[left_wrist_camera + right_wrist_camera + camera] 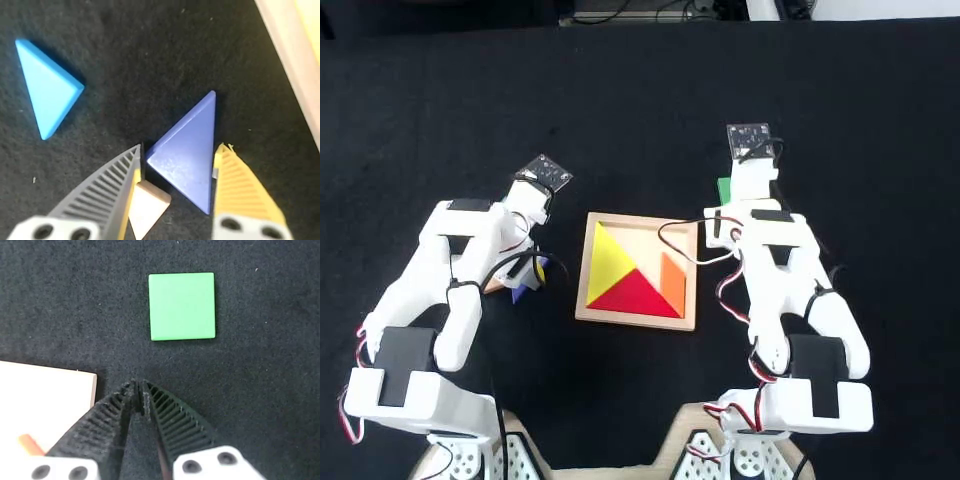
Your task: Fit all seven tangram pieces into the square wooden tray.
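Squarely between left hand (179, 148) tips, dark-blue triangle (190, 145).

Matt, fuzzy black cloth (150, 45) across the table, flecked with pale lint. Pale, smooth wood for the square wooden tray (645, 238). Smooth painted coat on the dark blue triangle (187, 155), with a faint sheen and fine scuffs; flatter and more matt on the light blue triangle (50, 90) and the green square (182, 306). Ribbed plastic on the left gripper (180, 150), with a grey finger (110, 187) and a yellow finger (242, 190); ribbed matt black plastic on the right gripper (138, 387). Smooth, slightly glossy white plastic for the arm shells (420, 285).
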